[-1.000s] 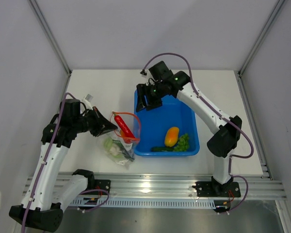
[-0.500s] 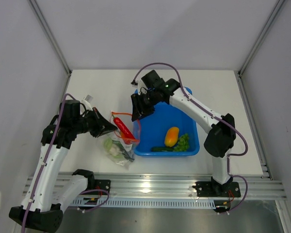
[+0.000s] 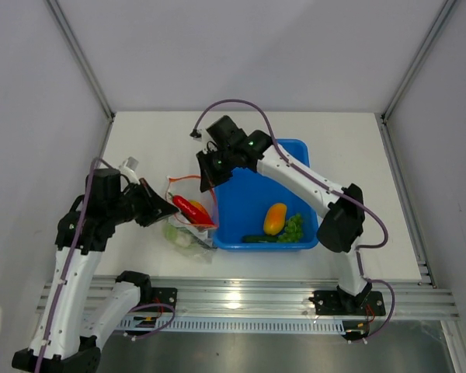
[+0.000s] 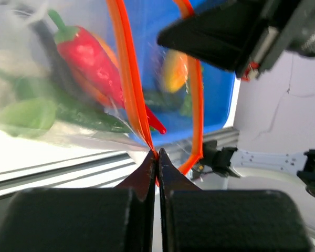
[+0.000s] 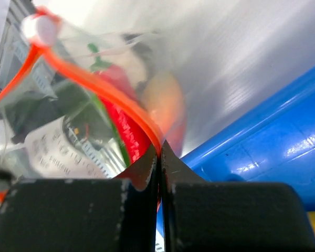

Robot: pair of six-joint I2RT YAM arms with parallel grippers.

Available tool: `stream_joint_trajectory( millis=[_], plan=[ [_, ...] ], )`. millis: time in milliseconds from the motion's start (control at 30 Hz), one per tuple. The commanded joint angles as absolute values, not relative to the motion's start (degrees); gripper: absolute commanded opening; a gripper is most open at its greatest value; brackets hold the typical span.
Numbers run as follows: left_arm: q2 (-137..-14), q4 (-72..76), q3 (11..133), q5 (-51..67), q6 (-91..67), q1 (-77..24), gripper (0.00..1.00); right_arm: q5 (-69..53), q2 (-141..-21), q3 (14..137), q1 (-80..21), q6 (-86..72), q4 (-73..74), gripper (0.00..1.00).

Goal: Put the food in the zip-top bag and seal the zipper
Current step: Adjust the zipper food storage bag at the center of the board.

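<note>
The clear zip-top bag [image 3: 188,227] lies left of the blue tub, holding a red chili [image 3: 188,208], white cauliflower [image 3: 179,238] and green pieces. Its red-orange zipper [image 3: 188,179] loops open at the mouth. My left gripper [image 3: 168,208] is shut on the near side of the zipper [image 4: 127,84], the strip pinched at the tips [image 4: 157,154]. My right gripper [image 3: 208,180] is shut on the far side of the zipper [image 5: 102,92], with the chili [image 5: 127,128] just in front of it. An orange fruit [image 3: 275,218], green grapes [image 3: 293,227] and a long green vegetable [image 3: 260,238] lie in the tub.
The blue tub [image 3: 307,183] stands right of the bag, its left wall [image 5: 273,105] touching or nearly touching the bag. The right arm reaches over the tub's back left corner. An aluminium rail [image 3: 241,291] runs along the table's near edge.
The right gripper has moved left from over the tub to the bag's mouth and shut on the zipper. The left arm has shifted slightly left, still holding the zipper.
</note>
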State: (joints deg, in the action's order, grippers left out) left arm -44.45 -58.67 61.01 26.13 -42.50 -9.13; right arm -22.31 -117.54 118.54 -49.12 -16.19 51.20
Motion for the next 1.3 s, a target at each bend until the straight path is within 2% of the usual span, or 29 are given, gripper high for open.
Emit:
stream_joint_trajectory(
  millis=[0, 133, 167, 300, 367, 500, 633, 700, 733, 833, 933, 1067, 1133, 1267],
  plan=[
    [-41.31, -62.66, 65.74, 19.52, -39.64, -9.14, 0.01, -19.06, -108.39, 121.21, -51.85, -15.37, 46.5, 0.0],
    [-40.34, -60.39, 59.52, 23.45, -42.27, -9.14, 0.0, -21.7, -107.67, 115.61, -52.12, -17.74, 43.17, 0.0],
    [-40.69, -59.42, 54.11, 24.6, -42.97, -9.14, 0.0, -21.71, -108.1, 114.18, -52.03, -18.28, 42.81, 0.0],
    [-44.47, -58.1, 47.91, 26.89, -42.46, -9.14, 0.01, -23.64, -113.1, 112.06, -51.85, -18.9, 43.24, 0.0],
    [-44.91, -58.18, 49.39, 25.06, -41.67, -9.05, 0.01, -22.95, -115.13, 115.2, -51.86, -17.85, 45.17, 0.0],
    [-44.73, -58.97, 60.17, 21.63, -40.34, -9.14, 0.01, -20.13, -114.44, 119.7, -51.51, -16.26, 45.62, 0.0],
    [-45.7, -59.94, 61.53, 21.71, -40.25, -9.14, 0.01, -21.62, -115.92, 121.46, -49.93, -17.05, 46.74, 0.01],
    [-45.44, -59.24, 60.39, 22.32, -40.87, -9.14, 0.0, -21.1, -117.94, 124.26, -49.13, -17.4, 48.85, 0.1],
    [-44.83, -58.72, 58.9, 22.59, -41.3, -9.14, 0.01, -20.75, -118.3, 125.23, -48.87, -17.4, 50.96, 0.28],
    [-44.82, -57.31, 57.4, 23.99, -41.57, -9.14, 0.0, -17.77, -117.86, 127.35, -48.34, -16.61, 53.96, 0.53],
    [-45.79, -56.87, 56.87, 25.22, -41.4, -9.14, 0.01, -12.68, -114.98, 127.36, -47.2, -16.43, 57.12, 0.63],
    [-46.05, -55.99, 56.51, 25.49, -41.22, -9.14, 0.01, -5.48, -109.7, 121.92, -45.18, -17.66, 60.2, 0.7],
    [-46.23, -55.72, 56.25, 25.58, -41.13, -9.14, 0.01, -3.7, -106.46, 117.88, -43.43, -19.24, 60.91, 0.7],
    [-47.02, -55.02, 56.51, 26.19, -41.13, -9.14, 0.0, 2.17, -101.01, 101.83, -41.22, -22.31, 58.37, 0.71]
  ],
)
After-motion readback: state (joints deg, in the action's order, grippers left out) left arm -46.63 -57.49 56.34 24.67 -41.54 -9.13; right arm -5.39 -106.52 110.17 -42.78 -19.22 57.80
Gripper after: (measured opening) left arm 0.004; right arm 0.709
